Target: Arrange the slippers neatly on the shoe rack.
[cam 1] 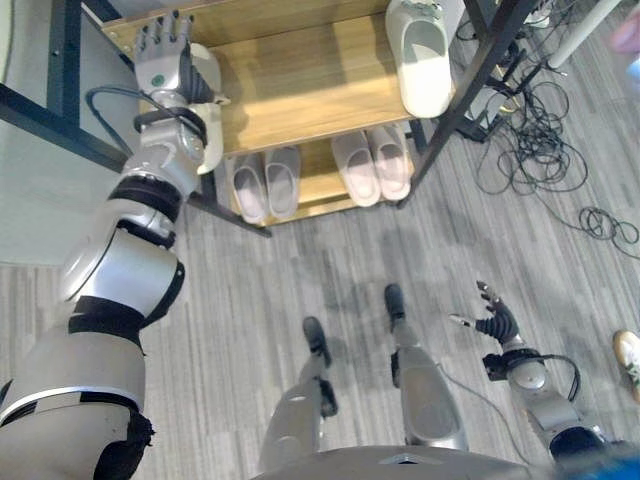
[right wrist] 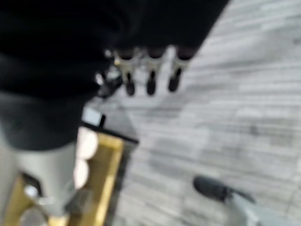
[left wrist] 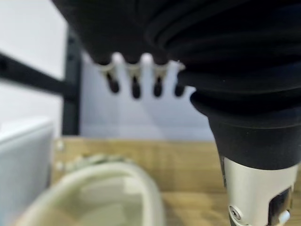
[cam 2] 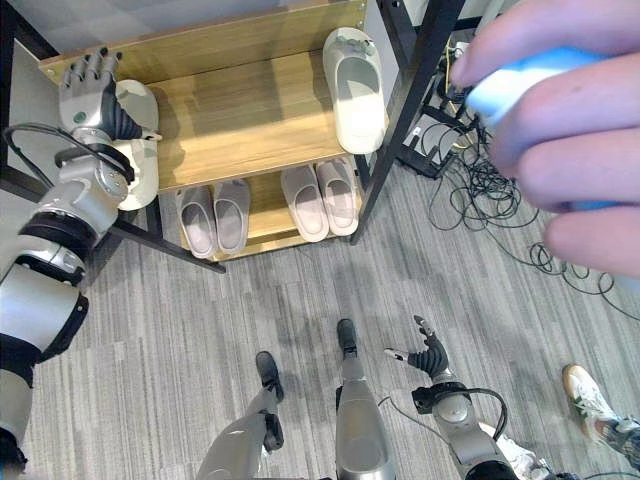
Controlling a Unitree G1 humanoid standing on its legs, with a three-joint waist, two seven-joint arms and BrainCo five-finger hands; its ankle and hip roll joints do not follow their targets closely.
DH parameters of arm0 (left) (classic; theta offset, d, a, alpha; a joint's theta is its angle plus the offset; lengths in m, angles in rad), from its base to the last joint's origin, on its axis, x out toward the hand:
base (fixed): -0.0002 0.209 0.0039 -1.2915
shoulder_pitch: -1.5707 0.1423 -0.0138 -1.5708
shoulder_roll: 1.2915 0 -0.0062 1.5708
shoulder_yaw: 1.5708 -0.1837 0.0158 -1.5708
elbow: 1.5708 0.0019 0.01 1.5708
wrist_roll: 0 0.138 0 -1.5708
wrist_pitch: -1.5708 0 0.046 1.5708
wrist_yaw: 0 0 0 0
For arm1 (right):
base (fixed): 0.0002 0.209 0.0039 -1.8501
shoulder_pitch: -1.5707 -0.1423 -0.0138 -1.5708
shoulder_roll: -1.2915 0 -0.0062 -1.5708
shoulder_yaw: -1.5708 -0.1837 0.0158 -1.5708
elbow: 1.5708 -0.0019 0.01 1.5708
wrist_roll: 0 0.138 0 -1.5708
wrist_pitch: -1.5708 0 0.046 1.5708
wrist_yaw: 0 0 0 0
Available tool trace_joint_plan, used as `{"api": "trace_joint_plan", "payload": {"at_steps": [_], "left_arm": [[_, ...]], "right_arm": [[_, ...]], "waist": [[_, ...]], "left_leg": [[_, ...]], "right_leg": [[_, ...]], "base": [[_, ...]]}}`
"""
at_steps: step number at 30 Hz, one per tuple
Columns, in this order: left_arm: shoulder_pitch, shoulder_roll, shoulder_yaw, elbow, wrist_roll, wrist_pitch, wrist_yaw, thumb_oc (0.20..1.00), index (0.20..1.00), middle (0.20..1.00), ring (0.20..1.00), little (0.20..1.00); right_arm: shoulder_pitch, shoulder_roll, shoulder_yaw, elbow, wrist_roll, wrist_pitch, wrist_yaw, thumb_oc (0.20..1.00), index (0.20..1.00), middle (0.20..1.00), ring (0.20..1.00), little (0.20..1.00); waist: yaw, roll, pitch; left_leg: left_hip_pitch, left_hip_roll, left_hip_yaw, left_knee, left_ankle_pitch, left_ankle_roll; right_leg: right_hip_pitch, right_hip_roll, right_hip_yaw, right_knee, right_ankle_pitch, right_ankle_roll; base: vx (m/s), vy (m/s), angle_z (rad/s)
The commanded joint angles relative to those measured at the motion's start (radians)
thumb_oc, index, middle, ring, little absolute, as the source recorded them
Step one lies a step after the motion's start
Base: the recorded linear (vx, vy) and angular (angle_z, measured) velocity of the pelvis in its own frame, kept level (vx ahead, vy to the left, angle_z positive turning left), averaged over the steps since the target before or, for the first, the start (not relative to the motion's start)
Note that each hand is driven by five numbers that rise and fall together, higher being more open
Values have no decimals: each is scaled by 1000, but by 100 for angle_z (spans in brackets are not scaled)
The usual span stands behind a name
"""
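A cream slipper (cam 2: 143,150) lies at the left end of the rack's upper wooden shelf (cam 1: 300,80). My left hand (cam 1: 165,50) hovers just over it with straight fingers (left wrist: 136,80), holding nothing; the same slipper (left wrist: 108,193) shows below them in the left wrist view. A second cream slipper (cam 1: 425,55) lies at the shelf's right end. Two pale pink pairs (cam 1: 266,183) (cam 1: 371,163) sit on the lower shelf. My right hand (cam 1: 497,322) hangs low over the floor at the right, fingers relaxed and empty.
Black rack posts (cam 1: 470,90) frame the shelves. Tangled cables (cam 1: 540,140) lie on the floor to the right of the rack. A person's hand (cam 2: 560,130) holding something pale blue covers the upper right of the right eye view. A person's shoe (cam 1: 628,360) stands at far right.
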Motion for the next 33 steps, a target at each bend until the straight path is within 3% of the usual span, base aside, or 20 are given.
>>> {"api": "trace_joint_plan", "payload": {"at_steps": [1, 10, 21, 22, 25, 29, 33], "left_arm": [[-106, 88, 29, 27, -4, 5, 6, 1000, 1000, 1000, 1000, 1000], [-203, 139, -56, 81, 6, 19, -13, 1000, 1000, 1000, 1000, 1000], [-211, 156, -70, 130, 1, 26, -34, 1000, 1000, 1000, 1000, 1000], [-211, 156, -69, 130, 1, 26, -34, 200, 200, 200, 200, 200], [-182, 150, -52, 162, -10, 20, -61, 200, 200, 200, 200, 200], [-132, 67, 29, 203, -17, 78, -21, 200, 200, 200, 200, 200], [-151, -6, 71, 217, -88, 58, -38, 200, 200, 200, 200, 200]], "right_arm": [[-25, -15, -15, -21, -10, -32, -10, 1000, 1000, 1000, 1000, 1000], [-21, -29, -6, -19, 3, -30, -7, 1000, 1000, 1000, 1000, 1000], [-25, -55, 4, -61, -1, -39, -14, 1000, 1000, 1000, 1000, 1000], [-24, -56, 3, -62, -1, -38, -14, 1000, 1000, 1000, 1000, 1000], [-13, -61, -2, -78, 3, -37, -5, 1000, 1000, 1000, 1000, 1000], [-63, -13, 67, 45, -42, -44, -51, 1000, 1000, 1000, 1000, 1000], [-69, -18, 71, 67, -39, -29, -45, 1000, 1000, 1000, 1000, 1000]], "waist": [[14, -27, 1], [12, -48, 3], [7, -72, -1], [6, -71, -3], [1, -74, -1], [-4, -75, 10], [-14, -78, 16]], "left_leg": [[-68, 15, -51, 85, -108, -34], [-119, 23, -55, 74, -90, -41], [-173, 29, -61, 62, -76, -45], [-174, 29, -62, 62, -76, -45], [-189, 27, -65, 62, -74, -46], [-216, 26, -73, 72, -73, -45], [-221, 27, -70, 75, -73, -44]], "right_leg": [[33, -81, -12, 68, -86, 110], [-6, -73, -21, 52, -64, 114], [-52, -62, -34, 32, -49, 116], [-53, -62, -34, 32, -49, 116], [-69, -63, -32, 33, -49, 114], [-91, -62, -36, 43, -53, 110], [-105, -60, -29, 50, -60, 106]], "base": [[7, -17, 8], [4, -10, 3], [4, -4, 2], [0, 0, 0], [0, 0, 0], [-18, -22, 2], [-4, -17, 0]]}}
